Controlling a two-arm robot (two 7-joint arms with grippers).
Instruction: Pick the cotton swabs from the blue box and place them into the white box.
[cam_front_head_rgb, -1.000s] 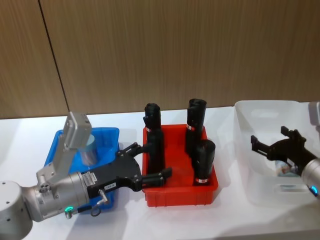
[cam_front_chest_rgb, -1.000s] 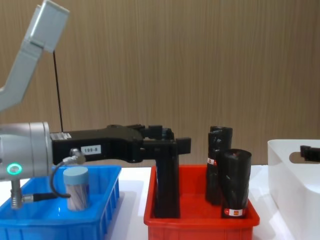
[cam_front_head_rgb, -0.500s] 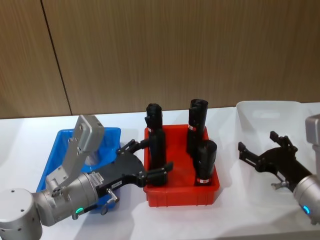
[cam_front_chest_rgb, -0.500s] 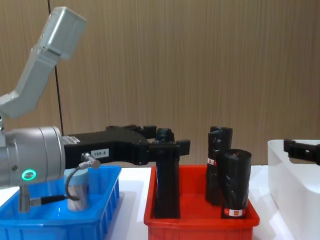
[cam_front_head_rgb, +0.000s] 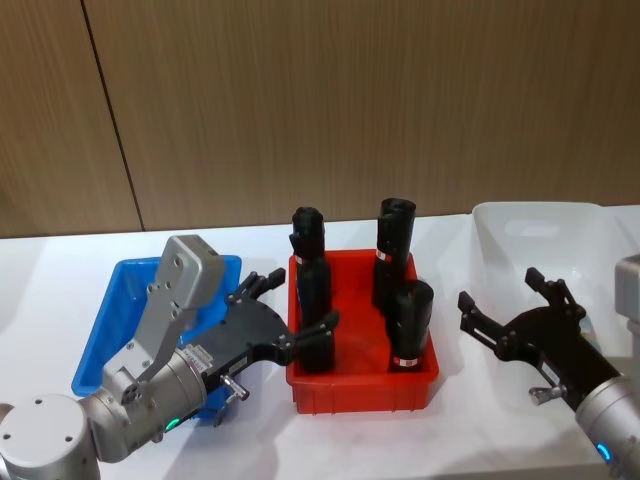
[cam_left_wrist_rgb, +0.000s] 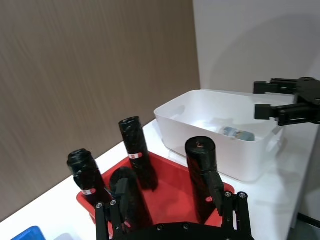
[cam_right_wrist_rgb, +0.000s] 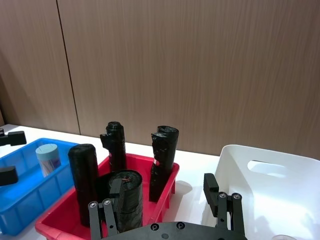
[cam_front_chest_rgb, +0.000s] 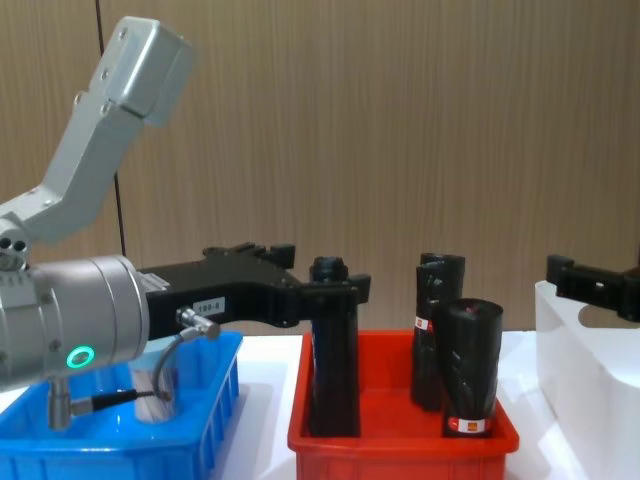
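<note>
Swab jar (cam_right_wrist_rgb: 48, 157) stands in the blue box (cam_front_head_rgb: 110, 320), yet to move. Left gripper (cam_front_head_rgb: 293, 305), spread and empty, hangs at the red bin's (cam_front_head_rgb: 360, 390) 9 o'clock. Right gripper (cam_front_head_rgb: 505, 300), also spread and empty, hangs at its 3 o'clock. Another jar (cam_left_wrist_rgb: 237, 134) lies in the white box (cam_front_head_rgb: 540, 212), so I judge the task about half done.

1. Left bin (cam_front_head_rgb: 112, 300), middle bin (cam_front_head_rgb: 360, 387) and right bin (cam_front_head_rgb: 530, 226) sit in a row on the table (cam_front_head_rgb: 50, 270).
2. A swab jar (cam_right_wrist_rgb: 48, 158) stands in the left bin; a second swab jar (cam_left_wrist_rgb: 238, 134) lies in the right bin.
3. Four cylinders (cam_front_head_rgb: 397, 236) stand in the middle bin.
</note>
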